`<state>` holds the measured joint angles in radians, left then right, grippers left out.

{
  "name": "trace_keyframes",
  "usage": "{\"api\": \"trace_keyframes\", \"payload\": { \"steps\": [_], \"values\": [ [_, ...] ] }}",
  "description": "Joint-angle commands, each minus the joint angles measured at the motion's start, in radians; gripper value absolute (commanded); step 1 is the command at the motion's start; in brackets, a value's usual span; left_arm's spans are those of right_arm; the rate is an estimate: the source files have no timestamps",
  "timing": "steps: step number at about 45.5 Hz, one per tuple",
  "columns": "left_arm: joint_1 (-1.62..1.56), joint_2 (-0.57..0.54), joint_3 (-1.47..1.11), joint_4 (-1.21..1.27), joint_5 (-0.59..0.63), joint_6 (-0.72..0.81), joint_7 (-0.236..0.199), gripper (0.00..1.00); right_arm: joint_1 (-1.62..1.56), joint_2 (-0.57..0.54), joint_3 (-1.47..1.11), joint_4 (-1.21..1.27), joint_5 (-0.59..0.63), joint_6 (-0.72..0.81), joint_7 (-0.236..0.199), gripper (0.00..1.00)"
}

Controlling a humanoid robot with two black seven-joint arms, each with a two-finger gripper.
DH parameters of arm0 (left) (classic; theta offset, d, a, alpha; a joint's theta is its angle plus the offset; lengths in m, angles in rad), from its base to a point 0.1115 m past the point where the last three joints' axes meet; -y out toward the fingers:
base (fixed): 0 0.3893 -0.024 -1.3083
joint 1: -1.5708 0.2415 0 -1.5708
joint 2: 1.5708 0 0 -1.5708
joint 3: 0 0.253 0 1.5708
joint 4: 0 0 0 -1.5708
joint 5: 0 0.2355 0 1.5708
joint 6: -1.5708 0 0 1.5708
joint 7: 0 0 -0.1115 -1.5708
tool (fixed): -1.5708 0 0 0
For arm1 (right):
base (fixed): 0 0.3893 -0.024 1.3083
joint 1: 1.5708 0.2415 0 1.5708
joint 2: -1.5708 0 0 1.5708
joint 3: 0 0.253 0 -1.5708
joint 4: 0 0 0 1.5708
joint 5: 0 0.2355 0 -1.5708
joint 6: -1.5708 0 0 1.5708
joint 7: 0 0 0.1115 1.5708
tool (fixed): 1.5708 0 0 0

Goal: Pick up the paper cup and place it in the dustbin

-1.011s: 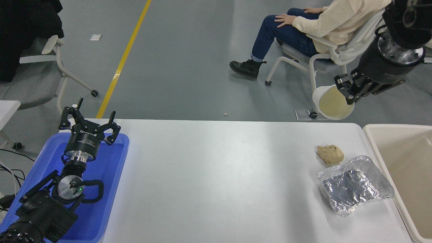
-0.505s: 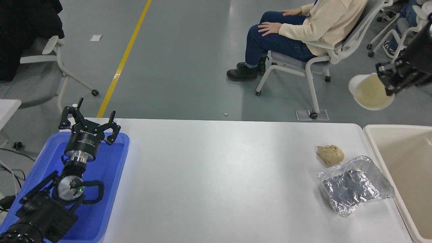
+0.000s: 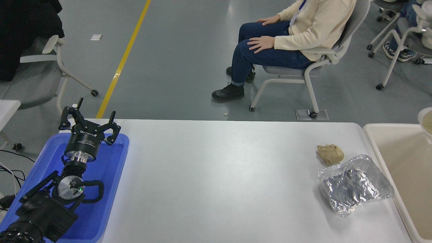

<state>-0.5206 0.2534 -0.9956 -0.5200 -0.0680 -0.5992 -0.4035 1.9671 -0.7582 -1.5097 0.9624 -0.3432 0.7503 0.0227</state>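
Observation:
The white paper cup shows only as a sliver at the picture's right edge, its cream inside facing me, above the far end of the cream-beige dustbin. The dustbin stands off the table's right end. My right gripper is out of view past the right edge, so I cannot see what holds the cup. My left gripper is parked open over the blue tray at the lower left.
A crumpled brown paper ball and a crushed foil tray lie on the white table near its right end. A blue tray sits at the left. A person sits on a chair beyond the table.
The right gripper with the cup moved right and down, leaving the picture; only the cup's edge still shows, now over the dustbin. The seated person rolled left. The left arm stayed still.

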Motion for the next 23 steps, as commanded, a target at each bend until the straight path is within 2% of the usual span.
{"api": "trace_keyframes", "payload": {
  "steps": [1,8,12,18,23],
  "values": [
    [0.001,0.000,0.000,0.000,0.001,0.001,0.000,1.00,-0.287,-0.101,0.117,-0.076,0.012,-0.244,0.000,0.00],
    [0.001,0.000,0.000,0.000,0.001,0.001,0.000,1.00,-0.569,-0.096,0.272,-0.146,0.015,-0.512,-0.001,0.00],
    [0.001,0.000,-0.001,0.000,-0.001,-0.001,0.000,1.00,-0.709,-0.081,0.354,-0.241,0.015,-0.565,-0.017,0.00],
    [0.001,0.000,0.000,-0.002,0.001,-0.001,0.000,1.00,-0.907,-0.007,0.489,-0.413,0.021,-0.589,-0.064,0.00],
    [0.001,0.000,0.000,0.000,0.001,-0.001,-0.001,1.00,-1.016,0.030,0.595,-0.525,0.036,-0.620,-0.073,0.00]
  ]
}}
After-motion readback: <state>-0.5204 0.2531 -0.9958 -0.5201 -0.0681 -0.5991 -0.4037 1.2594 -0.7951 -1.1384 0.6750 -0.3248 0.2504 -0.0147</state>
